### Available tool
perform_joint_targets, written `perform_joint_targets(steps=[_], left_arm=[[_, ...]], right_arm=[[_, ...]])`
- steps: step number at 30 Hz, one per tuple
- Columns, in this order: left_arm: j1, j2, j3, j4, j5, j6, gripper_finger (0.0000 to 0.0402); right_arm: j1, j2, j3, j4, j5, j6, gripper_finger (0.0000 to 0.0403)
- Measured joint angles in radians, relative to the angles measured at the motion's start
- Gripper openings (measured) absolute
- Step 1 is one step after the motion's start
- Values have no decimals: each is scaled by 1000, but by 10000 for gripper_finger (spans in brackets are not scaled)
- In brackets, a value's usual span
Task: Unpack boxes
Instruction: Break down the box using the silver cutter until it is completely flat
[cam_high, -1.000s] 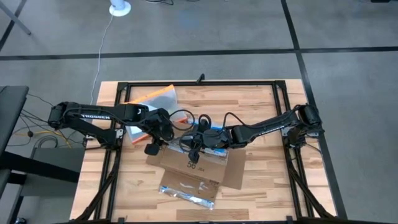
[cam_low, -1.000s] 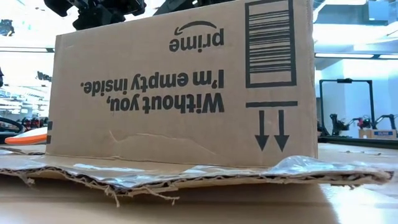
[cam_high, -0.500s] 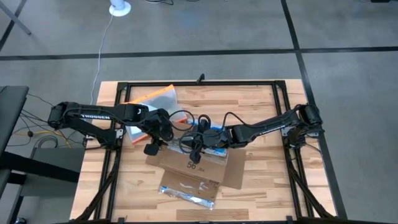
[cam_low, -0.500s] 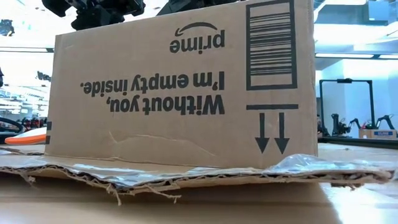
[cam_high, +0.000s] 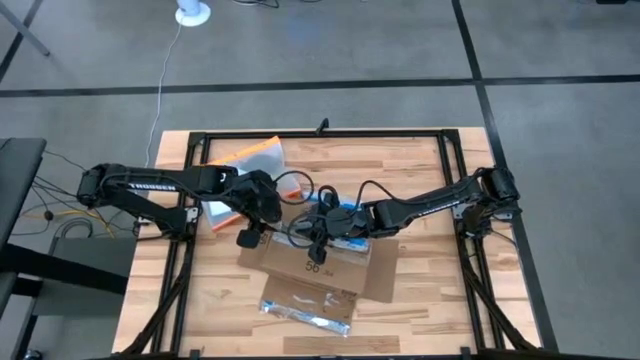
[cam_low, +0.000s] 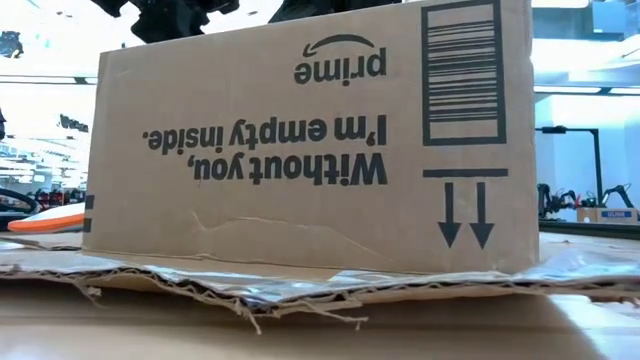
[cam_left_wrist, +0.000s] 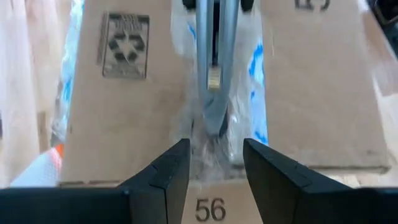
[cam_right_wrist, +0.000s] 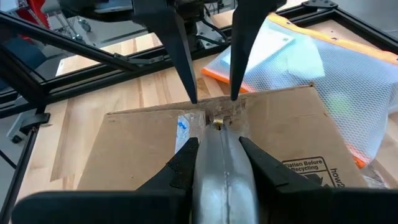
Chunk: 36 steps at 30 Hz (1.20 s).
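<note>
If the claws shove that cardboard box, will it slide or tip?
The box would probably slide: it looks low and broad from above. Likely light too, being plain cardboard. Its torn bottom flap seems floppy and might snag.

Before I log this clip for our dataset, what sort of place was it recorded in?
Probably a robotics lab or workshop. The wooden table in a black frame stands on a grey floor marked with dark tape lines, and the low view shows bright ceiling lights and more black equipment frames behind the cardboard box.
</note>
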Motion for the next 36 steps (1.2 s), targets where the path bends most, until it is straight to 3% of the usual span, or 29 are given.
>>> perform_joint_targets(steps=[4,11,36], left_arm=[[-7,18,2,-7,45,-6,135],[-8,107,-18,-11,29,-1,135],[28,117,-19,-98,14,46,135]], right_arm=[[0,0,0,3,-5,2,66],[0,1,27,-49,-13,-11,66],[50,1,294,-687,-34,-14,66]])
